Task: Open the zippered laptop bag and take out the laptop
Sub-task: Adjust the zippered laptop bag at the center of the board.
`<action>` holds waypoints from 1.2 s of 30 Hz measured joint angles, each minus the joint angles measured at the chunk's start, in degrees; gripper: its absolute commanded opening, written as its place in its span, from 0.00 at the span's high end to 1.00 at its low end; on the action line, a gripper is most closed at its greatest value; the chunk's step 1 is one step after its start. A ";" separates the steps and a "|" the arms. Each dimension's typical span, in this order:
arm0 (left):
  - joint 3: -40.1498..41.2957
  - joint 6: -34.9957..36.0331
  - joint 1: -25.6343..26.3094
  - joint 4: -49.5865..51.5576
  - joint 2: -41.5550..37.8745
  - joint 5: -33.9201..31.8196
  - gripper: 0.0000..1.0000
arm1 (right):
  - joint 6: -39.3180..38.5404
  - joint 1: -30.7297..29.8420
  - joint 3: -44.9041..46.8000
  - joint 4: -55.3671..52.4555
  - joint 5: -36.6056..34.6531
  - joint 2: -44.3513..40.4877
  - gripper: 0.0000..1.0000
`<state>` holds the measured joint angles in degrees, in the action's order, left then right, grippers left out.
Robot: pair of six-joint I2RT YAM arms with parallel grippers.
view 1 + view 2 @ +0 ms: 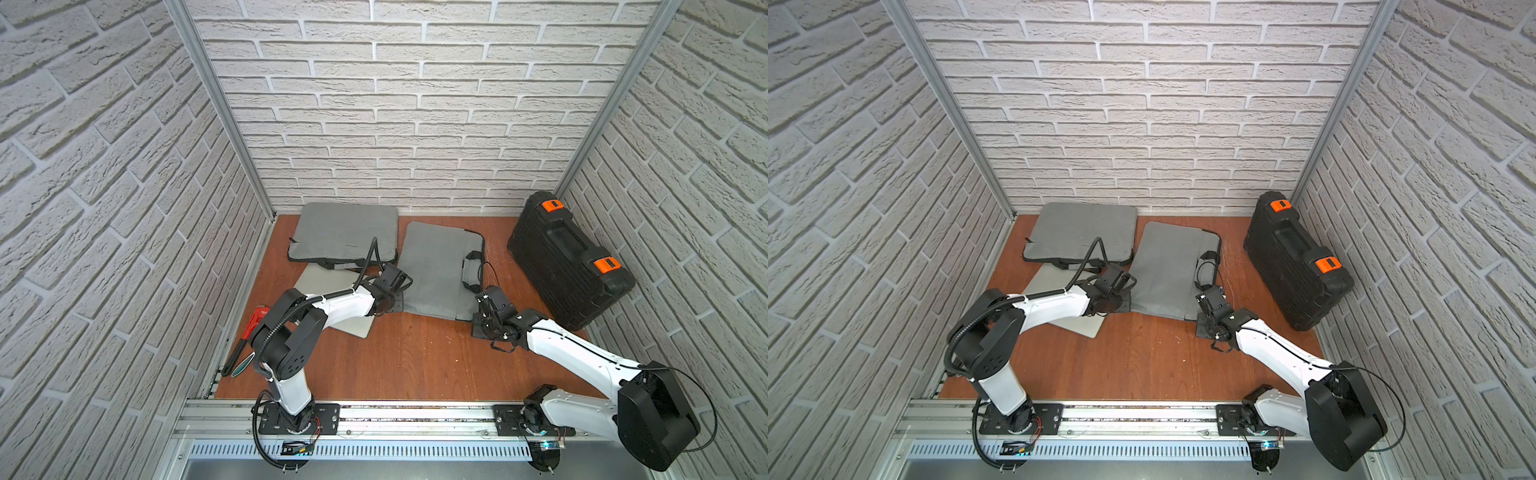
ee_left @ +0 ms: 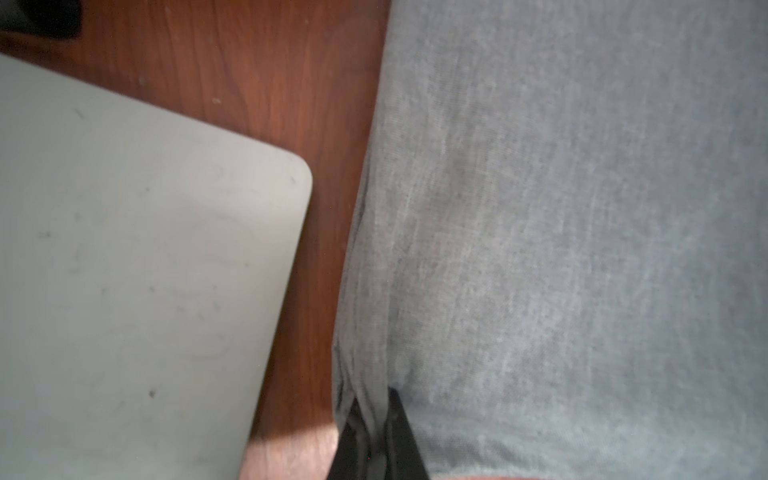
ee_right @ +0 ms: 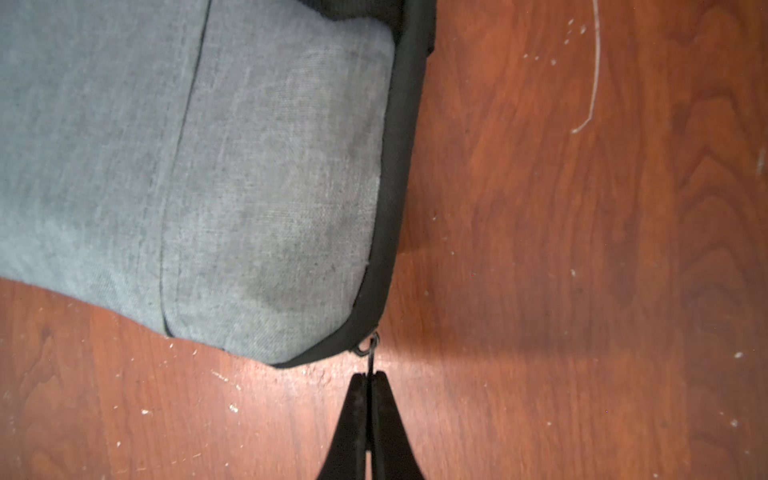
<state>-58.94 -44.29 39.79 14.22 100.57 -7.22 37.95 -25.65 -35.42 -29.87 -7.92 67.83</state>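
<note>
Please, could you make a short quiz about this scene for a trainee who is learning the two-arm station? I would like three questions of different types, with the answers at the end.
1. Multiple choice: what does the right gripper pinch?
A) the zipper pull
B) a carrying handle
C) a red tool
2. True or false: the left gripper is shut on the fabric edge of the middle grey bag.
3. Fill in: the black case shows ___ orange latches.

Key: 1 A; 2 true; 3 two.
</note>
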 measured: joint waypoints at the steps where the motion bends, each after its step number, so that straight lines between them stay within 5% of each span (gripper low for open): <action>1: -0.79 0.50 -0.33 0.28 0.57 0.00 0.91 | 0.11 -0.35 0.24 0.09 0.39 -0.33 0.94; 11: -6.78 3.52 -4.07 0.85 5.33 -0.20 0.80 | 3.96 -9.94 1.79 -0.02 2.97 -1.66 0.94; 18: -10.91 4.17 -5.09 0.35 8.74 0.68 0.49 | 9.20 -19.15 1.53 0.50 3.26 2.91 0.94; 23: -11.15 3.63 -5.14 0.04 8.72 1.57 0.41 | 11.32 -22.27 0.46 0.37 3.15 5.01 0.94; 30: -2.84 -1.01 -4.11 0.04 -1.75 1.25 0.23 | 12.04 -22.60 -0.72 0.48 2.99 5.92 0.94; 36: 3.21 -7.72 3.34 -2.71 -9.51 0.85 0.23 | 12.00 -22.62 -1.27 0.87 3.04 6.71 0.94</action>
<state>-55.72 -52.01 43.13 11.51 91.07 -6.37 49.95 -48.27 -36.69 -28.99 -4.89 74.54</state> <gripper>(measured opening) 0.772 0.057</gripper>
